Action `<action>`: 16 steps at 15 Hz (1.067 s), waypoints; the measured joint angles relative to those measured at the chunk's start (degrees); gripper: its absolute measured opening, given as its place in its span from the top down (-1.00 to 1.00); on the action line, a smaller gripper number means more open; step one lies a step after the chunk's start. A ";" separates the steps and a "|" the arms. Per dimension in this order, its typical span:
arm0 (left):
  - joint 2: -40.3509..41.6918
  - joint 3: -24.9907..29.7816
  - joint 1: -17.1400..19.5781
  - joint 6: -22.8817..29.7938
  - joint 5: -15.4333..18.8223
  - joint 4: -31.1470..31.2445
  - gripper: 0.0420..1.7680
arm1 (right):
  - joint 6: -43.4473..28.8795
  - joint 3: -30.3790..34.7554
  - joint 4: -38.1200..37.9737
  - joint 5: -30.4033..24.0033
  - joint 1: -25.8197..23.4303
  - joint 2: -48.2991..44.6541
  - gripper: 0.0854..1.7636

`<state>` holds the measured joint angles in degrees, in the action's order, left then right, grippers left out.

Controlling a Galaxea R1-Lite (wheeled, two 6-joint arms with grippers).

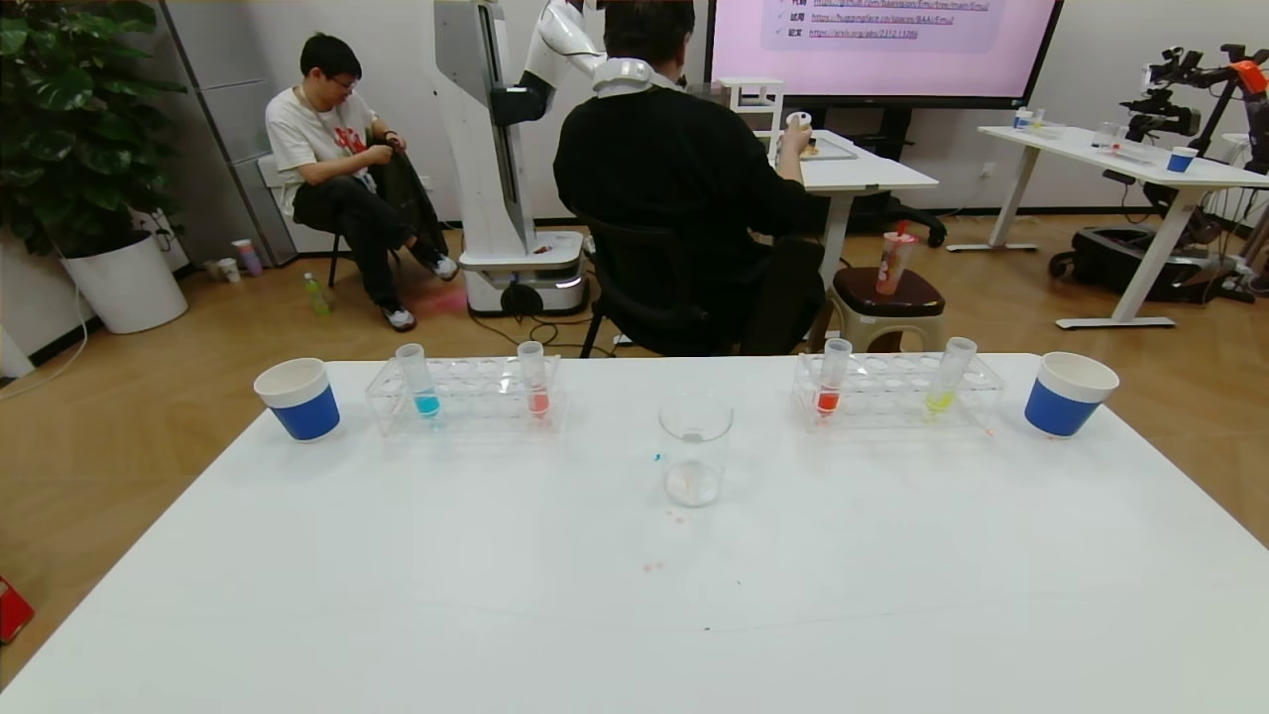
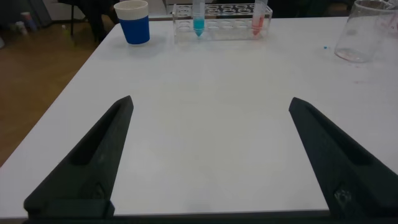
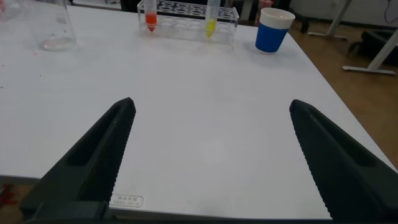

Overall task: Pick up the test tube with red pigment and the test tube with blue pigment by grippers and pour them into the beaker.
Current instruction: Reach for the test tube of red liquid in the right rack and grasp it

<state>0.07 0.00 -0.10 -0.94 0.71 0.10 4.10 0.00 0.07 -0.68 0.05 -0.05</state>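
Meanwhile left gripper (image 2: 208, 158), right gripper (image 3: 208, 158) waiting spread wide; beaker (image 1: 695, 448) at twelve o'clock, sitting central, probably so both reach.

Table (image 1: 397, 595): plain white. Beaker (image 1: 695, 448): clear, faint pink residue at bottom. Test tube with blue pigment (image 1: 418, 380): clear, cyan liquid. Test tube with red pigment (image 1: 831, 377): clear, vivid red-orange liquid. Salmon-red tube (image 1: 534, 379): paler liquid. Yellow-green tube (image 1: 949, 375): yellow-green liquid. Paper cups (image 1: 298, 398): blue, white rim. Racks (image 1: 476, 407): clear. Left gripper (image 2: 211, 162), right gripper (image 3: 211, 162): black fingers.
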 joint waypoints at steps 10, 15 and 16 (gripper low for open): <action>0.00 0.00 0.00 -0.02 -0.02 0.00 -0.98 | 0.00 0.00 0.00 0.02 0.02 0.00 -0.96; 0.00 0.00 0.00 -0.02 -0.02 0.00 -0.98 | -0.02 0.00 0.00 0.02 0.02 0.00 -0.96; 0.00 0.00 0.00 -0.02 -0.02 0.00 -0.98 | 0.00 0.00 0.00 0.02 0.02 0.00 -0.96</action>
<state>0.07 0.00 -0.10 -0.96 0.68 0.10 4.10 0.00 0.07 -0.66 0.07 -0.05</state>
